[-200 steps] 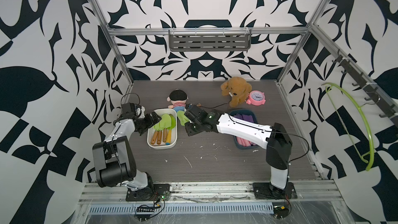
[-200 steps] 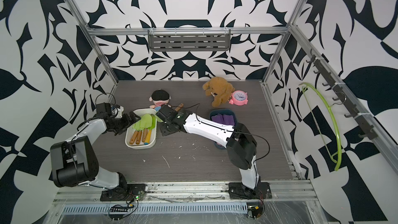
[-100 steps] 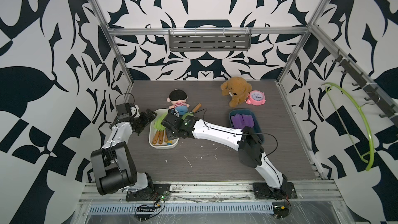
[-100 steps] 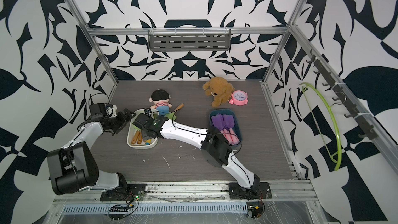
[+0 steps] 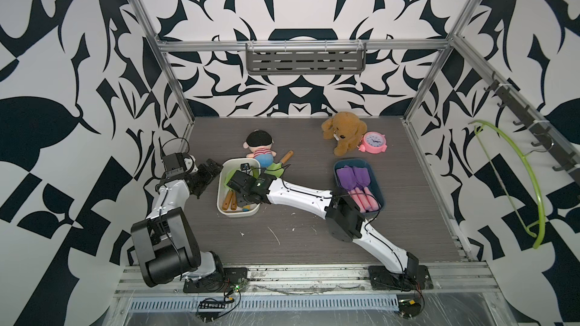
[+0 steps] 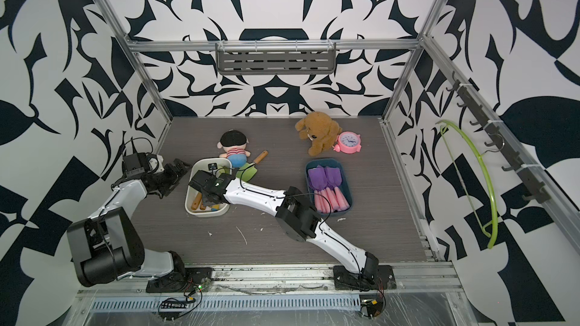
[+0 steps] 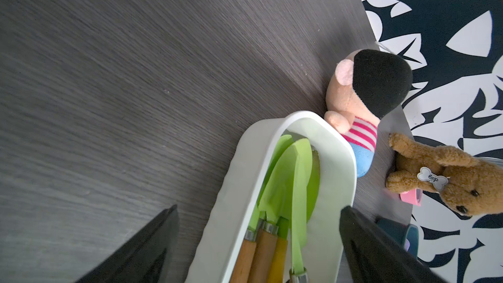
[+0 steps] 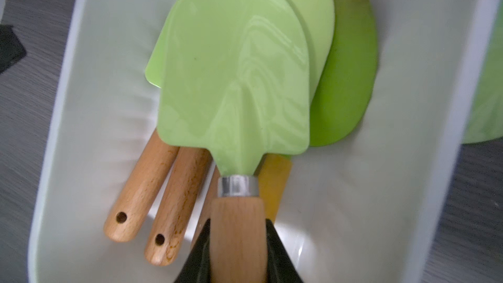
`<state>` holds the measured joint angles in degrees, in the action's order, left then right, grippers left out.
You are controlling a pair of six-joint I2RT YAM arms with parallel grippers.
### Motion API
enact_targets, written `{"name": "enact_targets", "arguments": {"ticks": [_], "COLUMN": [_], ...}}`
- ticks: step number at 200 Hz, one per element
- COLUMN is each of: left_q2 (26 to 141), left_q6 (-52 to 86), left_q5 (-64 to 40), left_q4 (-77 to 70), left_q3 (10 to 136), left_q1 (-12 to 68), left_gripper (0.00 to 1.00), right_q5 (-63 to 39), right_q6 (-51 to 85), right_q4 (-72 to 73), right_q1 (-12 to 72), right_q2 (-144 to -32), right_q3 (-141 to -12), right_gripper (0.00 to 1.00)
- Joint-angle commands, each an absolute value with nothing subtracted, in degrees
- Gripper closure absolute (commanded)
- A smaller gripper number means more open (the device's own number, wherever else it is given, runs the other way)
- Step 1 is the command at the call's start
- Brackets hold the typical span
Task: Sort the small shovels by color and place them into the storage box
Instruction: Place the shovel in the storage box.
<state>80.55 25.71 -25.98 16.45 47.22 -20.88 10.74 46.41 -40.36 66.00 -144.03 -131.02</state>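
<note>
Right gripper (image 8: 238,240): pinching the wooden handle of a green shovel (image 8: 234,77). Its blade hangs over the white box (image 8: 408,132), above the other green shovels (image 8: 141,194) lying inside; whether it touches them is hard to say.
Left gripper (image 5: 209,173): jaws spread wide, just beside the white box's outer wall.
Loose green shovel (image 5: 275,168): on the table (image 5: 314,246), beside the doll (image 5: 259,148).
Purple shovels (image 5: 354,178): in the blue box (image 5: 379,183), pink handles toward the robot.
</note>
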Motion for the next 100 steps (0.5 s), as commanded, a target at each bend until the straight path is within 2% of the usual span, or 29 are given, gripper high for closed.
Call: {"name": "enact_targets", "arguments": {"ticks": [1,20,65,100], "left_q2": [79.26,79.04,78.49,78.06], "left_q6": [25.93,25.93,25.66,25.58], "left_q5": [-27.33,-27.47,-28.14,-28.56], "left_q4": [15.71,15.62,15.29,15.07], "left_q3": [46.41,46.32,45.97,45.71], "left_q1": [-21.01,-21.02,-21.01,-21.01], "left_gripper": [0.01,0.01,0.01,0.01], "right_q5": [11.19,11.20,6.87,5.44], "right_q6": [46.79,46.85,47.33,46.86], "right_q4": [-37.72,-36.82,-34.93,-31.84], "right_q1": [66.16,66.01,65.59,65.58], "right_q2": [-142.38,-142.60,-142.79,-141.67], "right_q3": [-133.37,-133.25,-132.87,-131.12], "right_gripper": [0.75,0.66,0.59,0.61]}}
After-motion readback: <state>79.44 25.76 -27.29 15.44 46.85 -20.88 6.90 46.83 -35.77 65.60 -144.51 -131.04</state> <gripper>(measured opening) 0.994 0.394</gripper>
